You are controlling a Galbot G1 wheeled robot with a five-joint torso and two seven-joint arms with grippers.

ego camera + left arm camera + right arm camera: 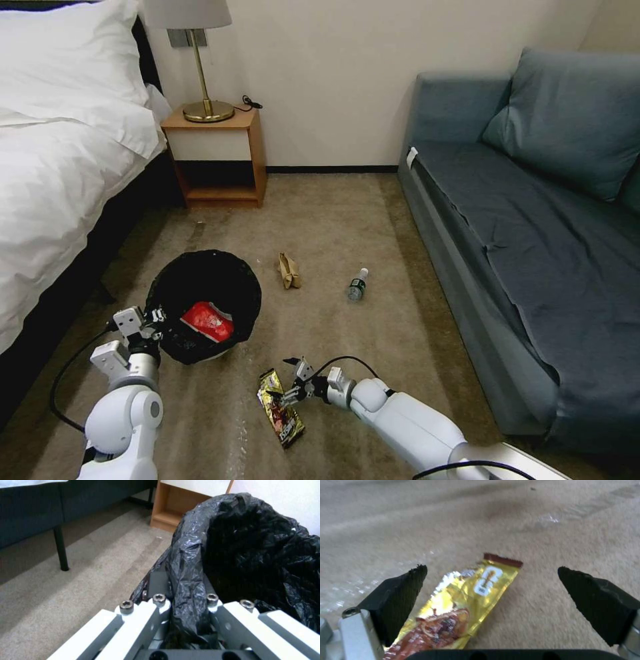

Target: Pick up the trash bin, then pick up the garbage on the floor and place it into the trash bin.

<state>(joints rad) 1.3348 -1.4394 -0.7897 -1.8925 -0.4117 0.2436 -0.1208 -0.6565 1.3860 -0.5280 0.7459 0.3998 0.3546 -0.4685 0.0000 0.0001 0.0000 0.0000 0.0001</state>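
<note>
The left gripper [157,316] clamps the trash bin [204,303] at its bag-lined rim (red packet [208,321] inside). The right gripper [291,381], fingers spread, brackets the gold wrapper [463,605] on the carpet [347,220].

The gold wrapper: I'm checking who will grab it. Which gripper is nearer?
Right. The right gripper hangs open over the gold wrapper; the left gripper is off at the trash bin, shut on its rim.

no legible text, gold wrapper [466,597] print unreadable
</note>
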